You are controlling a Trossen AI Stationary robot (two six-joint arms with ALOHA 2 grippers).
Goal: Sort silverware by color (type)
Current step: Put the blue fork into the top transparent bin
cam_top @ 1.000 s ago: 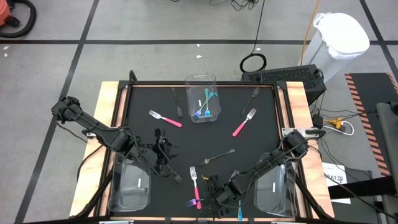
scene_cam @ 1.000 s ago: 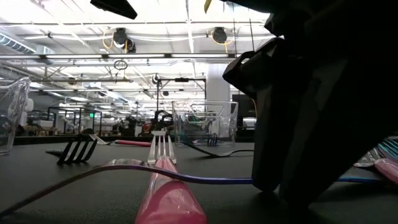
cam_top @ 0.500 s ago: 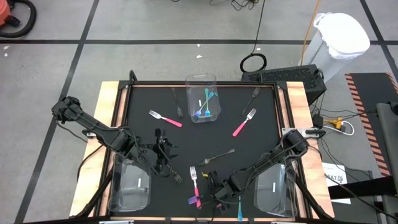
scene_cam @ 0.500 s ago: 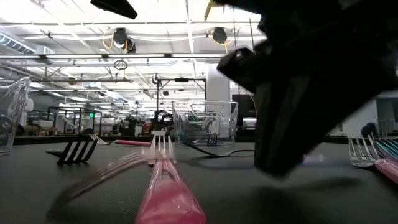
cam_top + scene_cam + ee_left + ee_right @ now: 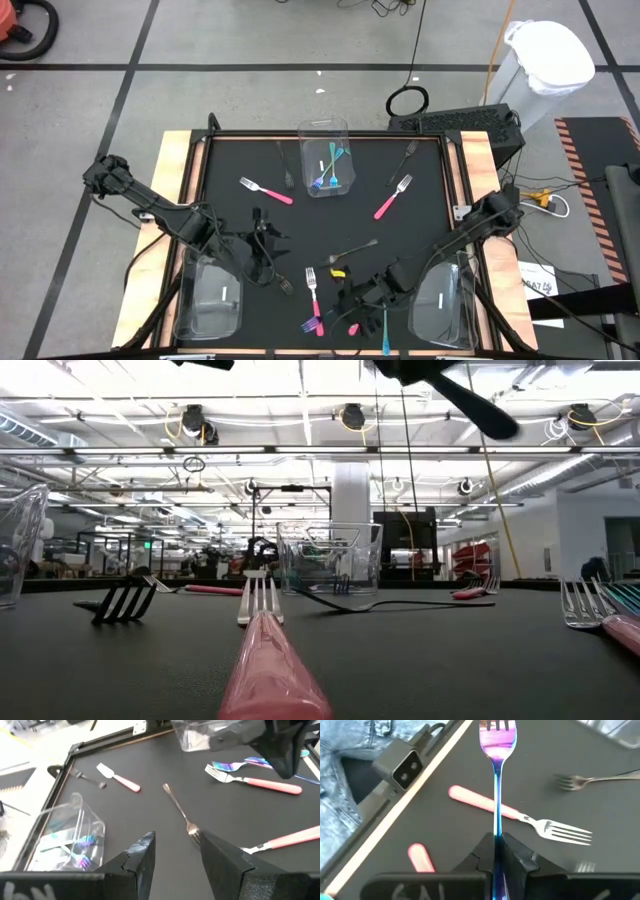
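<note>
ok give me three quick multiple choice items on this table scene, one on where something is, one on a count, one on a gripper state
1. Where does the clear rectangular plastic bin holding teal-handled utensils stand?
A. far middle of the black table
B. under the left arm
C. off the table

2. How many pink-handled forks lie fully on the table in the high view?
A. one
B. three
C. six

3. What is the right gripper doing?
A. open over a bin
B. shut on the iridescent purple-blue fork
C. shut on a pink fork

Answers: 1 A, the bin sits at the mat's far edge, centred. 2 B, two near the bin, one by the near edge. 3 B, the right wrist view shows its fingers pinching that fork's handle.
</note>
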